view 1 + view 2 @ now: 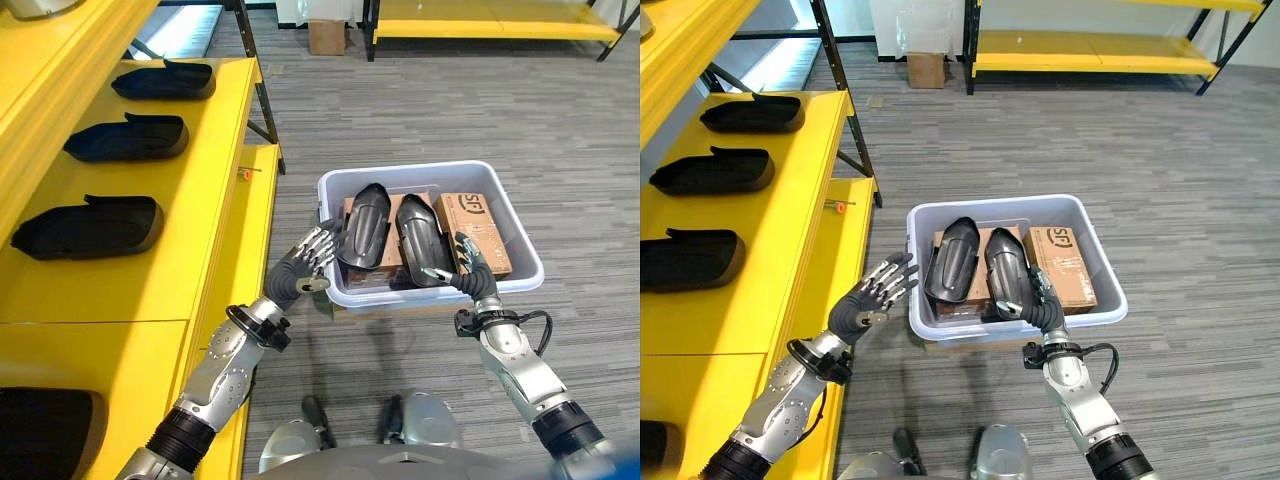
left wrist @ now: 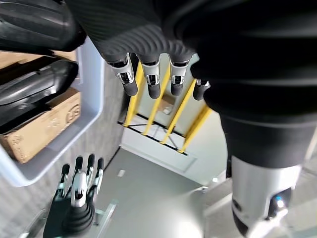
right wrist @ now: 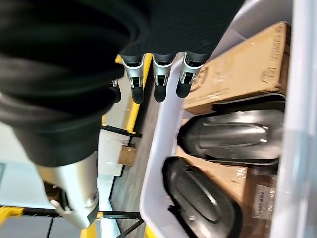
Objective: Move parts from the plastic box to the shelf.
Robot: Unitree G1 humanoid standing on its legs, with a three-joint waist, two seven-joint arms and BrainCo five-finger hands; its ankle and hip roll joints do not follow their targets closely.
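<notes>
A pale grey plastic box (image 1: 420, 172) stands on the floor in front of me. Two black curved parts lie in it side by side on cardboard cartons (image 1: 480, 228): the left part (image 1: 365, 225) and the right part (image 1: 420, 238). My left hand (image 1: 308, 262) hovers open, fingers spread, just outside the box's near left corner and holds nothing. My right hand (image 1: 468, 268) is at the box's near rim beside the right part's near end, fingers relaxed and open. The right wrist view shows both parts (image 3: 233, 141) past its straight fingers (image 3: 158, 82). The yellow shelf (image 1: 215, 210) runs along my left.
Three black parts (image 1: 165, 80) (image 1: 128, 138) (image 1: 88, 226) lie in a row on the shelf, with another (image 1: 45, 430) nearer me on the same level. A small orange item (image 1: 245, 174) sits on the shelf's edge. A black rack leg (image 1: 262, 100), a cardboard box (image 1: 326, 35) and another yellow rack (image 1: 495, 25) stand farther off.
</notes>
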